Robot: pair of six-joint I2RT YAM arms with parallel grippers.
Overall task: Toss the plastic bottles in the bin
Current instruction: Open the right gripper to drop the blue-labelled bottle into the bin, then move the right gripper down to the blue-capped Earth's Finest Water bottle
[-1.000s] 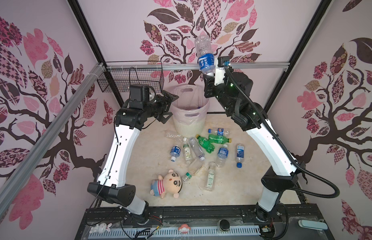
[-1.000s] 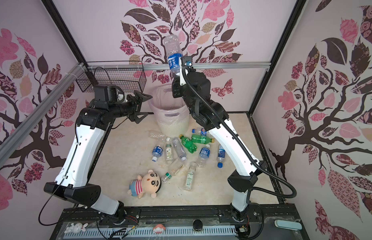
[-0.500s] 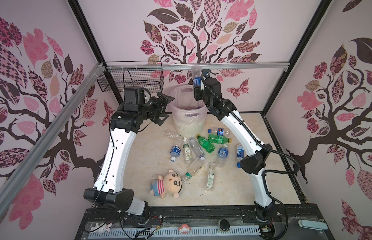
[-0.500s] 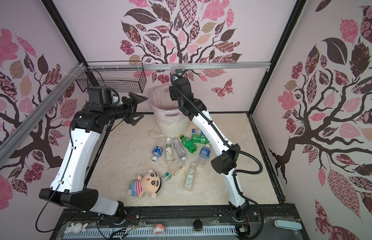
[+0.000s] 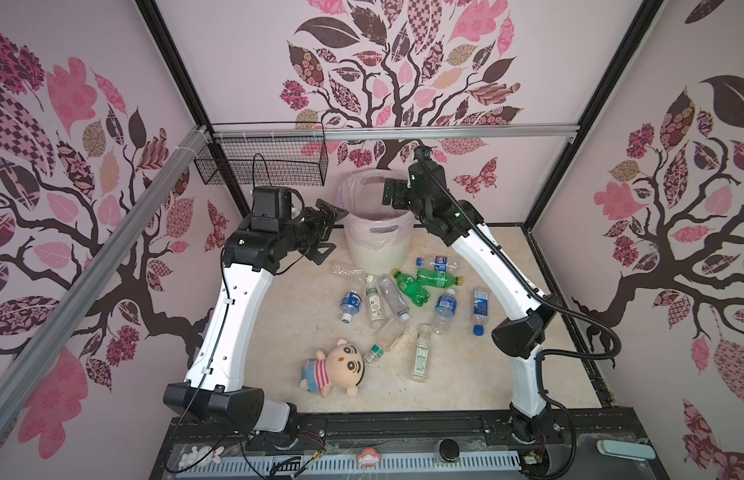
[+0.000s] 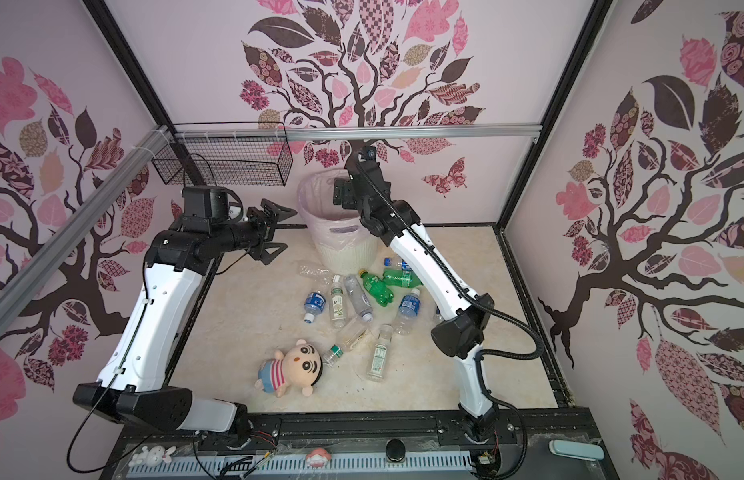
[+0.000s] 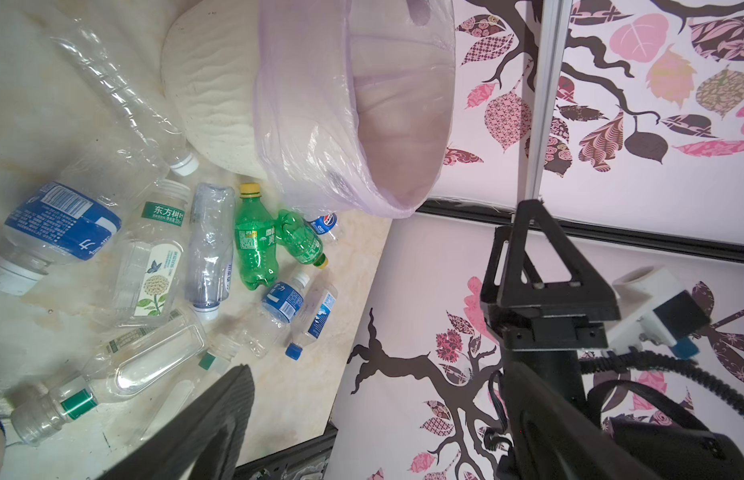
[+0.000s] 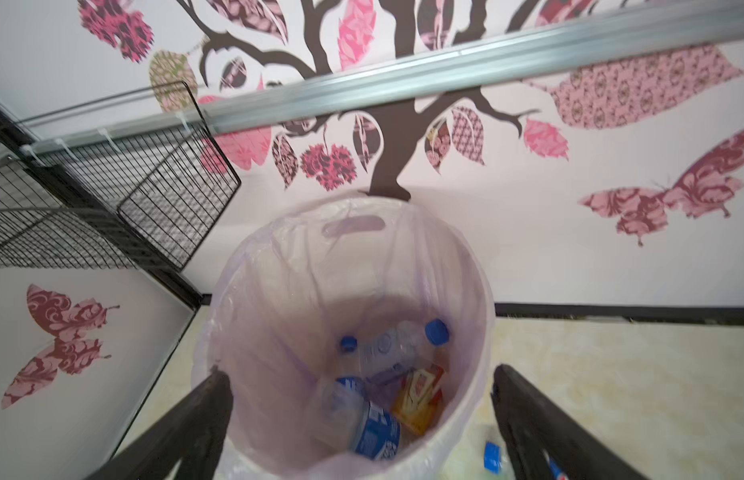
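Pink tree-patterned walls enclose a beige surface (image 5: 287, 332). Left of the bin (image 5: 374, 249), our left tool (image 5: 326, 232) hangs wide open and empty. Over the bin's mouth our right tool (image 8: 358, 374) gapes with nothing between its fingers, so we judge this the release step. Next we must reach down for one of the bottles (image 5: 403, 291) lying on the near side of the bin, leaving the doll (image 5: 337, 370) alone. Only the right wrist view shows bottles (image 8: 374, 432) inside the bin; both top views show none there.
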